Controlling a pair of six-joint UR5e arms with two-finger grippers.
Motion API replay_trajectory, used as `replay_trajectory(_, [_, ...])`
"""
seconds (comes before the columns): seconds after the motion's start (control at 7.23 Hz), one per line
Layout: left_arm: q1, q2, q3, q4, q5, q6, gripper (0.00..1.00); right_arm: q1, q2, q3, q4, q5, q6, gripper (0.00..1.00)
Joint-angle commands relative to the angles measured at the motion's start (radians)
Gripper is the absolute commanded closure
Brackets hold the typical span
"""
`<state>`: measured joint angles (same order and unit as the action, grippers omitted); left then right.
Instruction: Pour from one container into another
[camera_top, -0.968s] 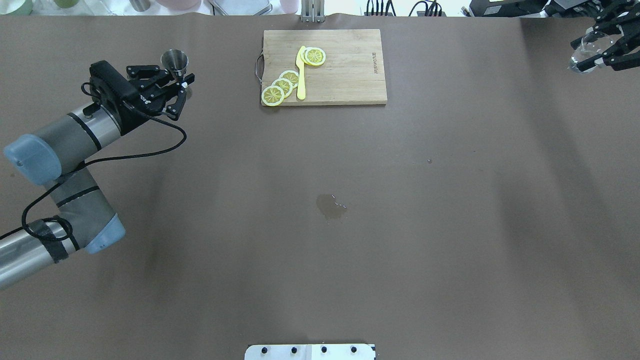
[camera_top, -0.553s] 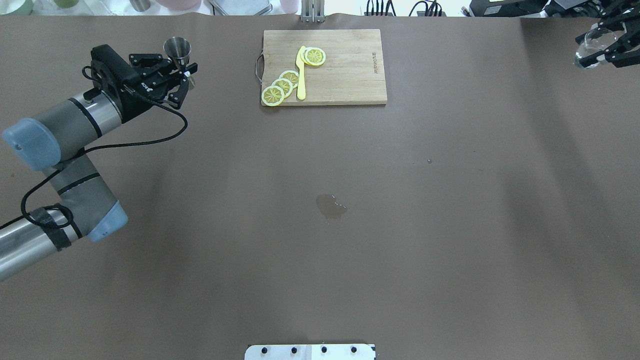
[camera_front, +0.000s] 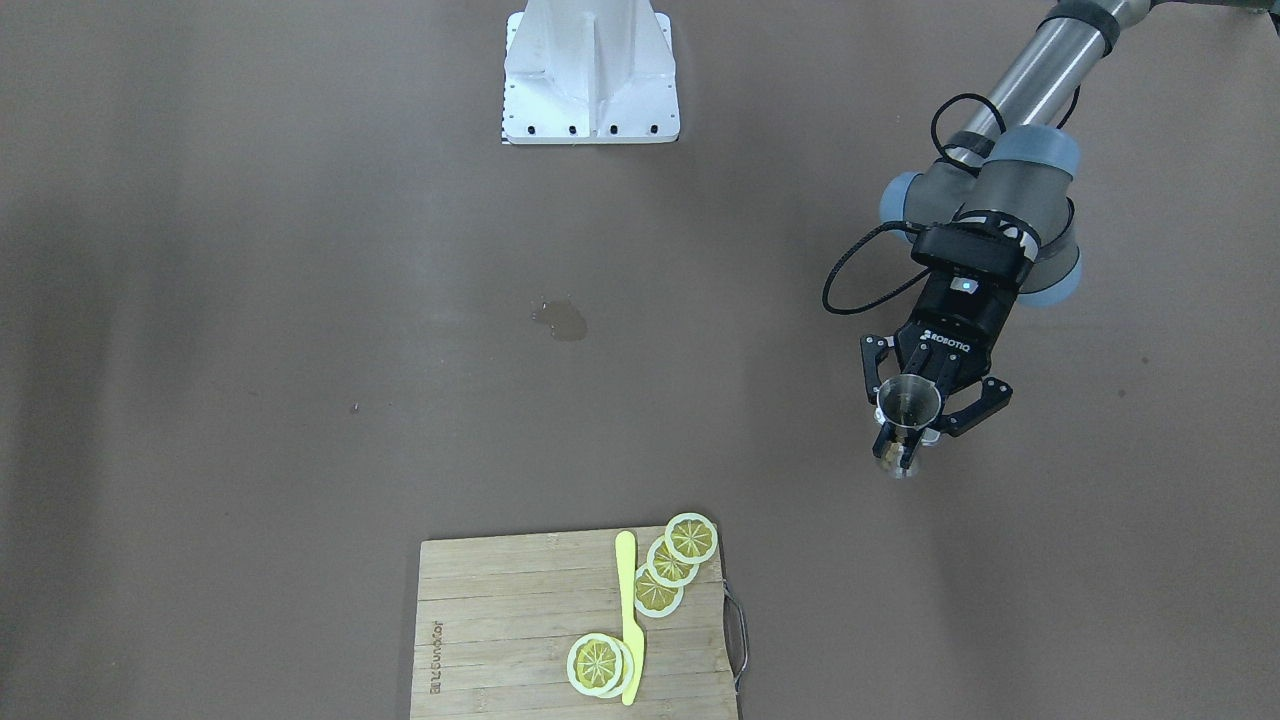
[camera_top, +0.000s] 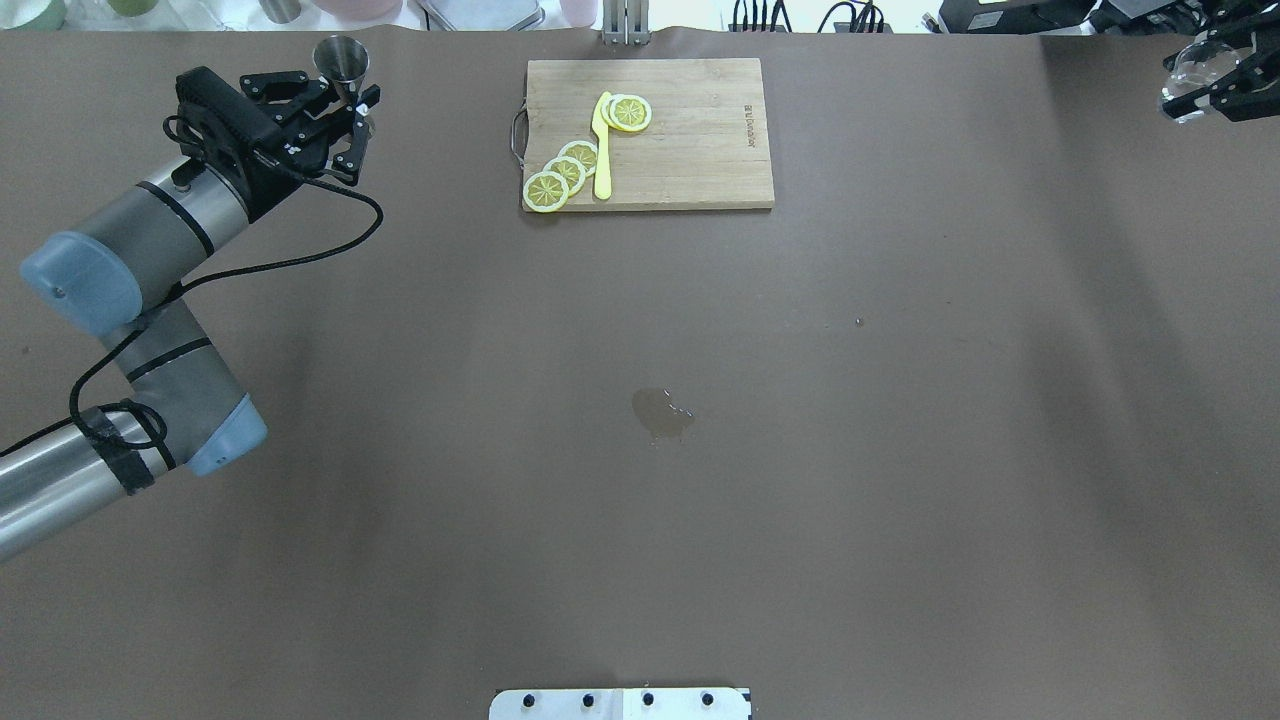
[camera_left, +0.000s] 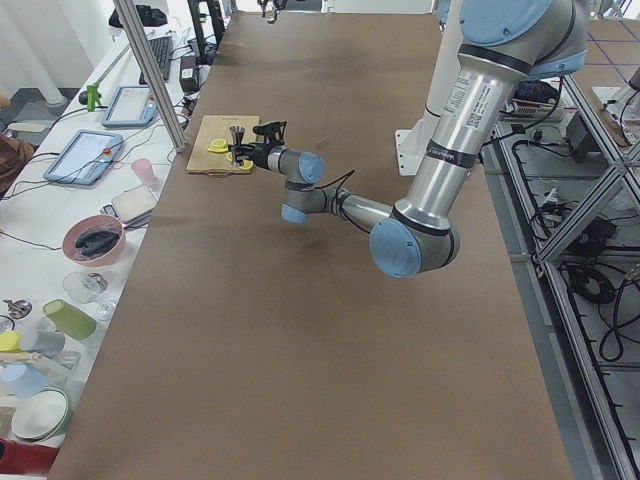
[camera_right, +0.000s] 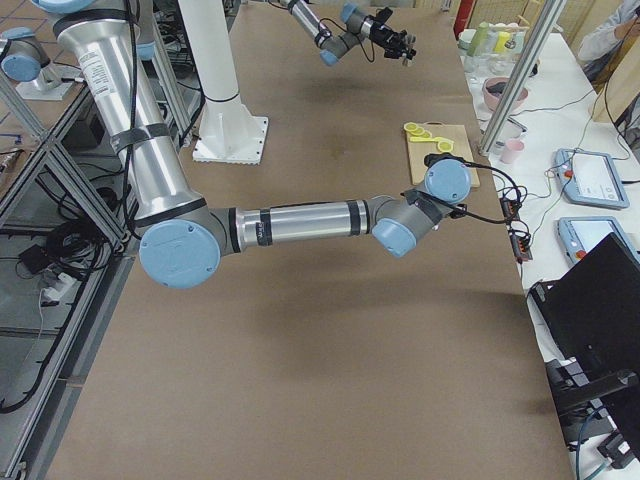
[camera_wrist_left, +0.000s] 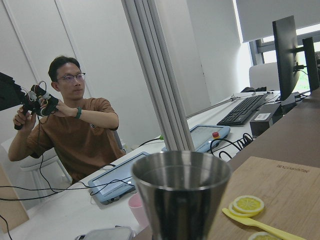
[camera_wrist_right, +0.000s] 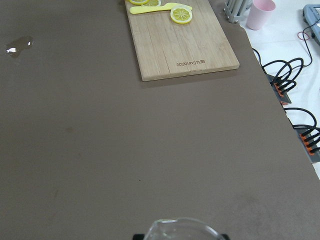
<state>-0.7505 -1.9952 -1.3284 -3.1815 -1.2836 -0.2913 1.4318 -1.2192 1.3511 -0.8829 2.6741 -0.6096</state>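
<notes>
Table (camera_top: 640, 560) big, brown; left gripper (camera_top: 352, 100) and right gripper (camera_top: 1215, 88) out at its far corners, well apart

Cutting board (camera_top: 700, 130) between them, nearer left gripper

Wet patch (camera_top: 662, 413) well back from both

Left gripper pinching jigger (camera_top: 340, 60) at waist, mouth up above grip

Right gripper clamped round glass (camera_top: 1193, 62); fill not readable

Likely step: bring them together. Advice: jigger level, glass upright in transit, lip just over narrow mouth, tip slowly

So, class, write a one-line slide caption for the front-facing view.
Left gripper holds the jigger upright; lemon slices and a knife lie on the board, a spill mid-table.
</notes>
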Motion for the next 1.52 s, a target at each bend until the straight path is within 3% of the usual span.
replay_trajectory(0.0, [0.054,0.007,0.001,-0.003,0.064,-0.107,1.00,-0.002,0.004,0.014,0.004,-0.045,0.072,1.00])
replay_trajectory(0.28, [0.053,0.082,0.000,-0.009,0.099,-0.211,1.00,-0.010,0.006,0.002,0.071,-0.046,0.130,1.00])
replay_trajectory(0.55, [0.138,0.153,0.000,-0.082,0.261,-0.213,1.00,-0.030,0.017,0.002,0.096,-0.046,0.183,1.00])
replay_trajectory(0.83, [0.149,0.188,-0.003,-0.130,0.267,-0.213,1.00,-0.054,0.020,-0.019,0.236,-0.071,0.345,1.00])
replay_trajectory(1.11, [0.148,0.229,-0.003,-0.144,0.332,-0.216,1.00,-0.056,0.011,-0.049,0.301,-0.072,0.412,1.00])
replay_trajectory(1.38, [0.146,0.233,0.000,-0.127,0.325,-0.311,1.00,-0.054,-0.038,-0.050,0.395,-0.074,0.482,1.00])
